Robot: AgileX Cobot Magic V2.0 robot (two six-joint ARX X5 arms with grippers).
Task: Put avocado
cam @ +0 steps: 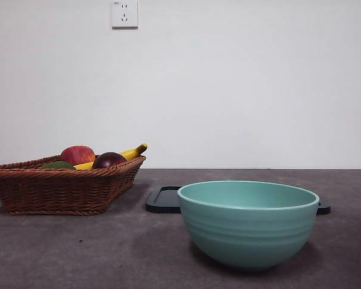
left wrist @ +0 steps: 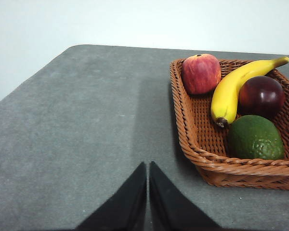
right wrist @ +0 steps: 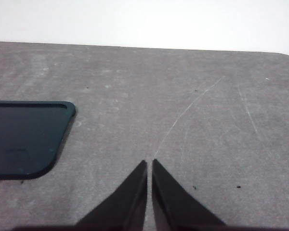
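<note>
The avocado (left wrist: 256, 137) is dull dark green and lies in a brown wicker basket (left wrist: 192, 139) beside a banana (left wrist: 233, 86), a red apple (left wrist: 201, 73) and a dark maroon fruit (left wrist: 261, 96). In the front view only its top (cam: 57, 165) shows above the basket rim (cam: 60, 189) at the left. My left gripper (left wrist: 148, 166) is shut and empty, over bare table beside the basket. My right gripper (right wrist: 149, 163) is shut and empty over bare table near a black tray (right wrist: 24, 139). Neither arm shows in the front view.
A teal bowl (cam: 248, 223) stands near the front, right of centre. The flat black tray (cam: 162, 200) lies behind it. The table is dark grey, with a white wall and socket (cam: 124, 13) behind.
</note>
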